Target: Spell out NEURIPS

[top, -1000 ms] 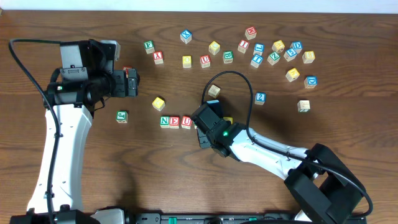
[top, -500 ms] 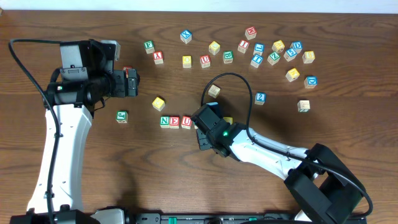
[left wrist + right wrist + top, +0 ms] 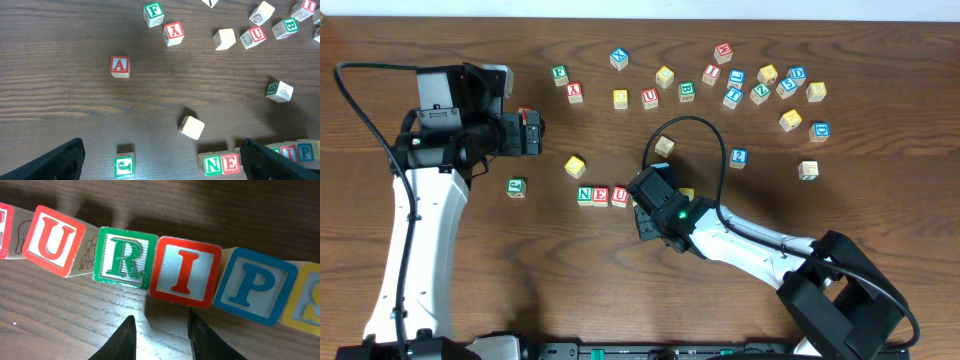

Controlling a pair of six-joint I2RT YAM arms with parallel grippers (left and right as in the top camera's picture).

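The cubes stand in a row on the table: green N, red E and red U show from above. In the right wrist view the row runs on with U, green R, red I, blue P and a yellow-faced cube cut by the frame edge. My right gripper hovers just in front of the I, open a little, nothing between its fingers. Over the table's left part my left gripper hangs wide open and empty, with N and E near its right finger.
Loose cubes lie around: a red A, a green-lettered cube, a pale yellow cube, and several more along the back of the table. The right arm crosses the front right.
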